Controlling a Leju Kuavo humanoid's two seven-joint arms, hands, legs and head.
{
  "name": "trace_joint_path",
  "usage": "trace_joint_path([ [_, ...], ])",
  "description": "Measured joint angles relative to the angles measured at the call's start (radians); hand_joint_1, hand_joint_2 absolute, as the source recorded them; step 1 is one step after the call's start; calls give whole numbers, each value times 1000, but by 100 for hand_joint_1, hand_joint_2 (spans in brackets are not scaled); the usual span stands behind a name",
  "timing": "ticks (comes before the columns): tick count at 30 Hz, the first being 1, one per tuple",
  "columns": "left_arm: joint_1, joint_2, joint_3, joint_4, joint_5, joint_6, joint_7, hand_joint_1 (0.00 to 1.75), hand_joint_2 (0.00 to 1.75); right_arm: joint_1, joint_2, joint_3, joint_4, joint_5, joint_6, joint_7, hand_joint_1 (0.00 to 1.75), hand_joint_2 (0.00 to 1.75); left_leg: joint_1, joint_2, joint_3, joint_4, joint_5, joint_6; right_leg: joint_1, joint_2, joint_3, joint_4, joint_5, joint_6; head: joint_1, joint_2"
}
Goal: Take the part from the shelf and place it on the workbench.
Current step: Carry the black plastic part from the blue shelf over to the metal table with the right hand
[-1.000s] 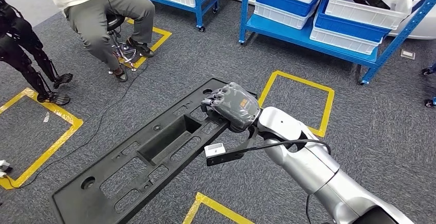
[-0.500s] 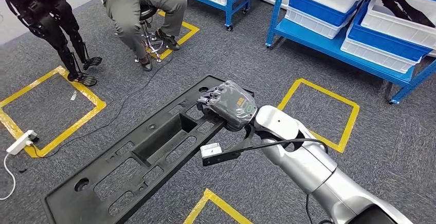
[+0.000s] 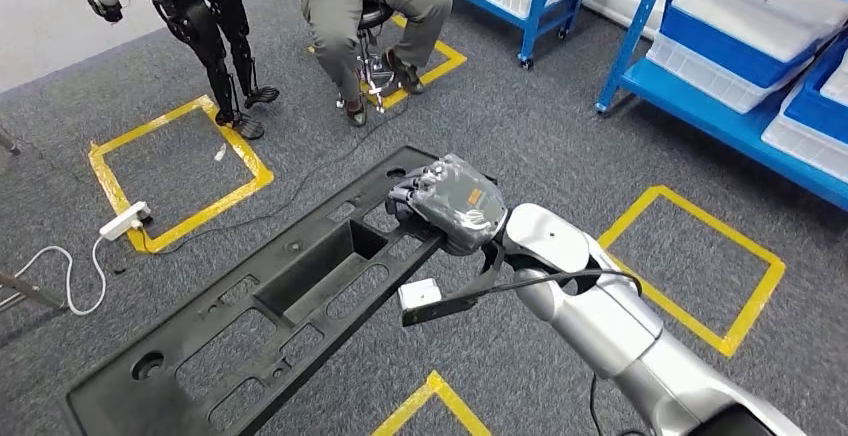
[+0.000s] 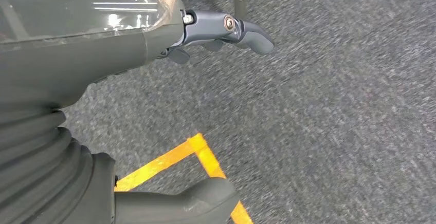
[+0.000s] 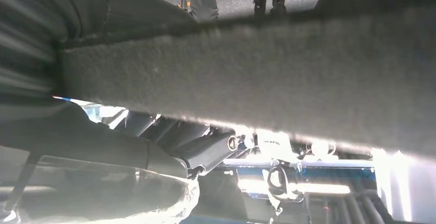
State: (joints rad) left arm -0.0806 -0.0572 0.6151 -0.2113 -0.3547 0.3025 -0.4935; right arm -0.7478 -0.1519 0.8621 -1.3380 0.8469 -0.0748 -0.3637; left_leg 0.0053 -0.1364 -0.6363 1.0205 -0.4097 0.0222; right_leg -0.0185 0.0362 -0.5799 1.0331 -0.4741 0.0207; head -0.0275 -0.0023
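In the head view the robot's right hand (image 3: 452, 201), wrapped in a clear cover, sits just right of the frame's middle and grips the upper end of a long black plastic panel (image 3: 270, 306), its fingers curled over the panel's edge. The panel, the part being carried, runs on a slant from the hand down to the lower left of the frame, with a deep rectangular trough near its middle and rows of cut-out slots, and it hangs above the grey carpet (image 3: 560, 126). The silver right arm (image 3: 600, 306) comes in from the lower right corner. In the right wrist view the panel's rough grey underside (image 5: 247, 75) crosses the frame as a broad band, with the hand's dark fingers (image 5: 205, 149) folded beneath it. In the left wrist view the left hand (image 4: 154, 34) hangs over the carpet beside a yellow tape line (image 4: 175, 157), its fingers apart and holding nothing. At the top of the head view a person sits on a stool (image 3: 368, 18), a black humanoid robot (image 3: 205, 11) stands at upper left, blue shelving with white and blue bins (image 3: 740, 46) fills the upper right, and a white power strip (image 3: 123, 221) lies at left on a yellow tape square (image 3: 175, 171).
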Motion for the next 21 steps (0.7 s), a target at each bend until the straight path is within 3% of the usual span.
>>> trace_joint_path([
  [1, 3, 0, 1, 0, 0, 0, 0, 0, 175, -2, 3, 0, -2, 2, 0, 0, 175, 175, 3, 4, -3, 2, 0, -6, 0, -9, 1, -2, 3, -7, 0, 0],
  [2, 5, 0, 1, 0, -1, -1, 0, 0, 175, -5, 6, 0, -3, 4, 0, 0, 175, 175, 4, 23, -9, 13, -8, -11, 1, -17, 2, -4, 4, -14, -1, 0],
  [5, 5, 2, 2, 0, -2, -2, 0, 0, 175, -11, 11, 0, -8, 7, 0, 0, 175, 175, 4, 112, -77, 154, -86, -22, 3, -48, 5, -8, 5, -35, -6, 0],
  [7, 3, 2, 2, 0, -2, -2, 0, 0, 175, -12, 11, 1, -9, 9, 1, 0, 175, 175, 9, 130, -135, 266, -127, -27, 7, -72, 5, -8, 3, -39, -7, 0],
  [8, 4, 2, 2, 0, -3, -2, 0, 0, 175, -12, 11, 2, -9, 11, 1, 0, 175, 175, 11, 133, -145, 285, -126, -29, 8, -84, 5, -7, 3, -40, -7, 0],
  [9, 4, 2, 1, 0, -3, -2, 0, 0, 175, -12, 10, 2, -9, 13, 1, 0, 175, 175, 13, 137, -136, 267, -108, -29, 8, -97, 5, -7, 2, -41, -7, 0],
  [10, 4, 2, 1, 0, -3, -2, 0, 0, 175, -12, 10, 2, -9, 14, 0, 0, 175, 175, 14, 146, -107, 213, -79, -28, 9, -108, 6, -7, 0, -40, -7, 0],
  [12, 1, 2, 1, 0, -4, -2, 0, 0, 175, -15, 10, 1, -11, 15, -2, 0, 175, 175, 10, 196, -32, 79, -29, -24, 15, -129, 9, -7, -4, -35, -7, 0],
  [14, -4, 2, 1, 0, -7, -4, 2, 0, 175, -18, 9, 0, -13, 18, -6, 0, 175, 175, 2, 221, -1, 16, -16, -18, 23, -148, 11, -7, -9, -26, -4, 0],
  [16, -6, 3, 1, 0, -18, -9, 28, 0, 175, -18, 8, 0, -14, 23, -11, 0, 175, 175, -3, 194, -3, 11, -13, -7, 26, -169, 15, -9, -13, -16, -1, 0],
  [17, -5, 4, 1, 0, -29, -13, 62, 0, 175, -17, 8, 0, -15, 25, -13, 0, 175, 175, -2, 181, -1, 6, -10, -1, 25, -161, 14, -3, -19, -12, 0, 0],
  [19, -3, 5, -2, 2, -60, -33, 164, 0, 175, -17, 9, 0, -16, 29, -17, -2, 175, 175, 2, 156, 5, -2, -3, 13, 21, -111, -12, 56, -51, -12, 2, 0],
  [21, -4, 6, -11, 2, -99, -67, 284, 0, 175, -14, 8, 1, -17, 31, -19, -6, 175, 175, 3, 130, 5, -4, -1, 21, 17, -58, -73, 183, -102, -20, 5, 0],
])
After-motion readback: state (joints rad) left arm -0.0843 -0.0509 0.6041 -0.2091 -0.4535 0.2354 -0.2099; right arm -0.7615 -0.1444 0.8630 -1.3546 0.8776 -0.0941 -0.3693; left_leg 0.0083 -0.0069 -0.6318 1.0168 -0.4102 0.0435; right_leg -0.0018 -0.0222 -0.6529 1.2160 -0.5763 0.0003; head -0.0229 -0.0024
